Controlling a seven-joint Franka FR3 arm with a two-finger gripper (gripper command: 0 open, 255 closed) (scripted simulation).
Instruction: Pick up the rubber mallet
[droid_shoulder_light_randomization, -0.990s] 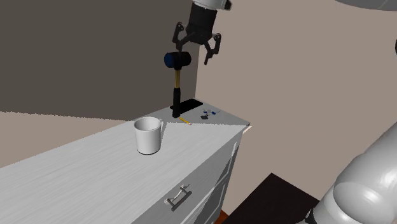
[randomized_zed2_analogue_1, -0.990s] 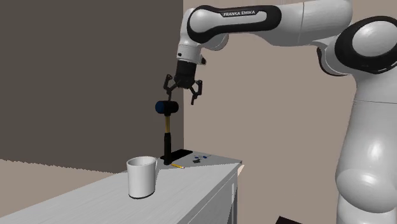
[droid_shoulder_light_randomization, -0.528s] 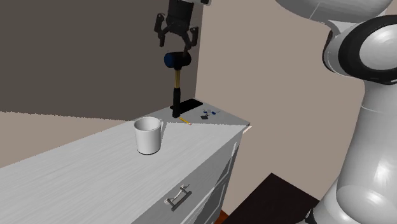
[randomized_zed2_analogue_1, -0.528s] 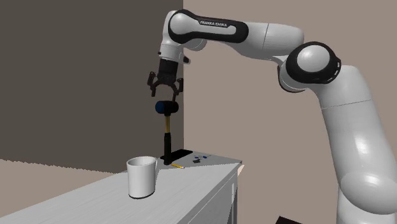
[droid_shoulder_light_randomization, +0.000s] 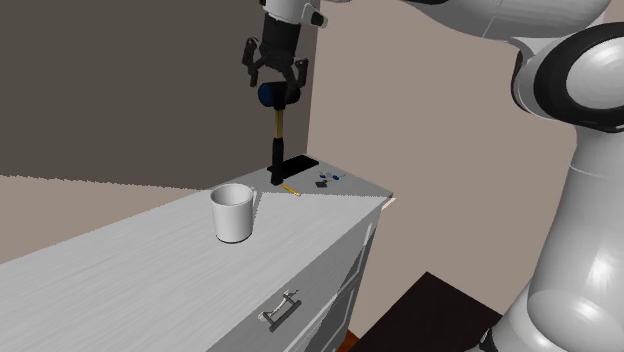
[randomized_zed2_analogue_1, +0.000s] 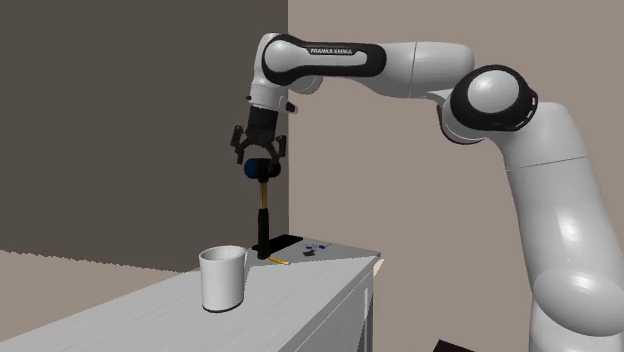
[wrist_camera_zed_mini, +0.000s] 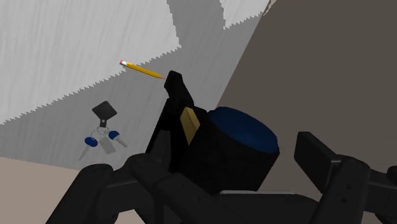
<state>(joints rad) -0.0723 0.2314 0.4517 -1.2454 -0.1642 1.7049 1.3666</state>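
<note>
white mug (droid_shoulder_light_randomization: 232, 212) upright on countertop (droid_shoulder_light_randomization: 120, 270) | pencil (wrist_camera_zed_mini: 141, 70), keys (wrist_camera_zed_mini: 102, 137) near far end

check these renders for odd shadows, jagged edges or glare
Wrist view: the shade boundaries across the countertop are sawtoothed. Shoulder view: the same jagged edge runs beside the mug; no glare. Second exterior view: the mallet head barely stands out from the dark wall.

We note the mallet (wrist_camera_zed_mini: 238, 149): matt black head with a blue end, tan wood-like handle. The mug (droid_shoulder_light_randomization: 232, 214) is smooth matt white; the cabinet top (droid_shoulder_light_randomization: 120, 265) beneath it shows pale brushed grain.
</note>
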